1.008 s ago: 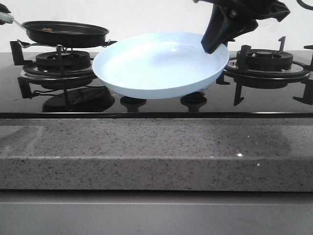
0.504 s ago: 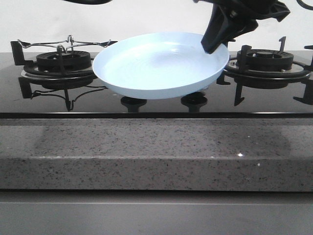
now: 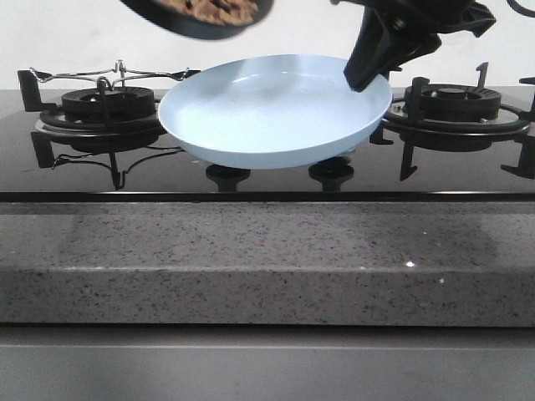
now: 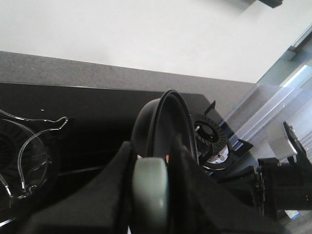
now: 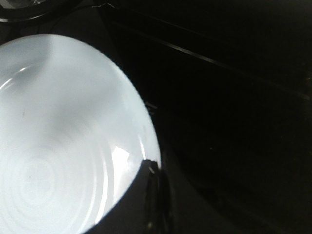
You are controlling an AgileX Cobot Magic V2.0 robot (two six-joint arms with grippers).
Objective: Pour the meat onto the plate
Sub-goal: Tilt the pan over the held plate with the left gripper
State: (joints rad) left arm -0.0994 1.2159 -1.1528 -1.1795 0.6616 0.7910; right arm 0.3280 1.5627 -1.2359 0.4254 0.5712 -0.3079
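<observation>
So the glossy, round, pale blue plate point(image 3: 274, 110) sits above the black glass stove point(image 3: 267, 171), right gripper point(image 3: 365, 79) jaws clamped on its rim. Up left of the plate, the tilted black pan point(image 3: 199, 15) holds thin reddish-brown meat point(image 3: 219, 7); left gripper point(image 4: 150, 195) jaws clamp its pale handle point(image 4: 150, 187).

The plate point(image 3: 267, 117) looks glossy and smooth, catching highlights beside the right gripper's jaws. The frying pan point(image 3: 201, 17) is matt black (its handle point(image 4: 150, 192) pale, plastic-looking). The hob glass point(image 3: 251, 180) is mirror-shiny, the counter point(image 3: 267, 259) speckled stone.
</observation>
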